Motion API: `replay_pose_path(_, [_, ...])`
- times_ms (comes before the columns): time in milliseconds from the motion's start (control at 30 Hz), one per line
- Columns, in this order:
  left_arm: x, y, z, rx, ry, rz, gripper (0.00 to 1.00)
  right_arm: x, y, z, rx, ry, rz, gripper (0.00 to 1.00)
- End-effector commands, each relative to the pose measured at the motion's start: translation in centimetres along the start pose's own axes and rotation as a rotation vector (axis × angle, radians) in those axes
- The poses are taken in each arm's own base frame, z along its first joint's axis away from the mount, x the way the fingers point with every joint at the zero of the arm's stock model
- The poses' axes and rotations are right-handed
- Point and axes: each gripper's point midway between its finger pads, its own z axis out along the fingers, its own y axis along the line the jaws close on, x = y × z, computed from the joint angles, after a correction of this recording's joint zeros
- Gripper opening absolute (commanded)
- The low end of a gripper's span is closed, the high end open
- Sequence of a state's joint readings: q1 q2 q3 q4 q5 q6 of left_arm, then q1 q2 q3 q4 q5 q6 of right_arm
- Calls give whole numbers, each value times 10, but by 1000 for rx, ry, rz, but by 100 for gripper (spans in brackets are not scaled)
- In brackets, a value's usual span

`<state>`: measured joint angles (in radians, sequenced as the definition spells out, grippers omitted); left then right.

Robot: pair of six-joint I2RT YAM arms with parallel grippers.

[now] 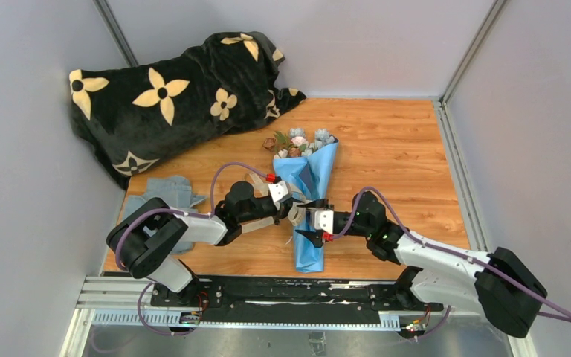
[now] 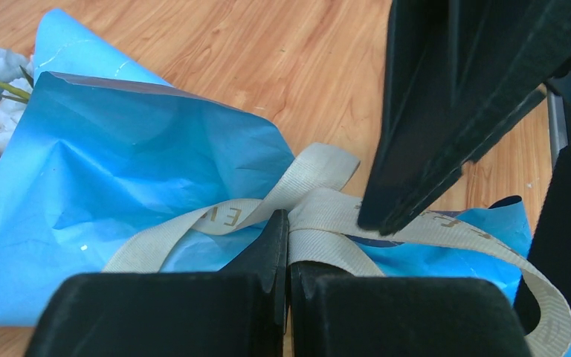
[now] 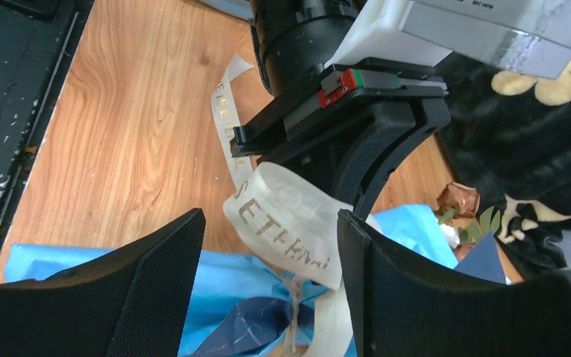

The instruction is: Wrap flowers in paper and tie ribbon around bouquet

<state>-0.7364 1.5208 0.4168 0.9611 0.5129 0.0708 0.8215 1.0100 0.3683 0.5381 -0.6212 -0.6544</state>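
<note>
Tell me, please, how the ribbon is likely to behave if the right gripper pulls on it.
The ribbon will probably be floppy: it curls in soft loops over the paper and holds no shape. It looks thin and flat, so it likely weighs little. Pinched in the shut left gripper, it may slide out if pulled hard.

Left gripper [image 1: 294,207] and right gripper [image 1: 307,221] meet at ribbon [image 1: 296,216] on bouquet [image 1: 311,172].
</note>
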Motion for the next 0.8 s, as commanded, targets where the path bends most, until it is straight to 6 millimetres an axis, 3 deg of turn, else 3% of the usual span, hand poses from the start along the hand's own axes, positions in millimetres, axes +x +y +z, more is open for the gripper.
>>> replay_pose_path(0, [-8, 0, 5, 2, -16, 4, 0, -19, -11, 13, 33, -103, -79, 69])
replay_pose_path(167, [-8, 0, 5, 3, -15, 6, 0, -17, -22, 18, 80, -109, -103, 64])
replay_pose_path(233, [-9, 0, 5, 1, -14, 10, 0, -17, -25, 18, 88, -105, -101, 49])
replay_pose_path(333, [-8, 1, 5, 0, -12, 15, 0, -15, -24, 16, 90, -91, -67, 14])
replay_pose_path(400, [-7, 1, 5, 0, -9, 14, 0, -12, -24, 12, 88, -64, -44, 2])
replay_pose_path(500, [-8, -1, 4, 10, -5, 20, 0, -7, -32, 4, 128, -19, 21, 0])
replay_pose_path(567, [-11, -4, 3, 27, -2, 32, 23, -2, -36, 0, 154, 7, 78, 0])
replay_pose_path(633, [-16, -6, -3, 52, 20, 70, 56, 8, -41, -4, 185, 46, 134, 0])
replay_pose_path(700, [-18, -2, -11, 78, 80, 91, 67, 16, -47, -9, 222, 72, 178, 0])
replay_pose_path(767, [-23, 3, -29, 138, 157, 98, 72, 18, -53, -14, 260, 71, 210, 0])
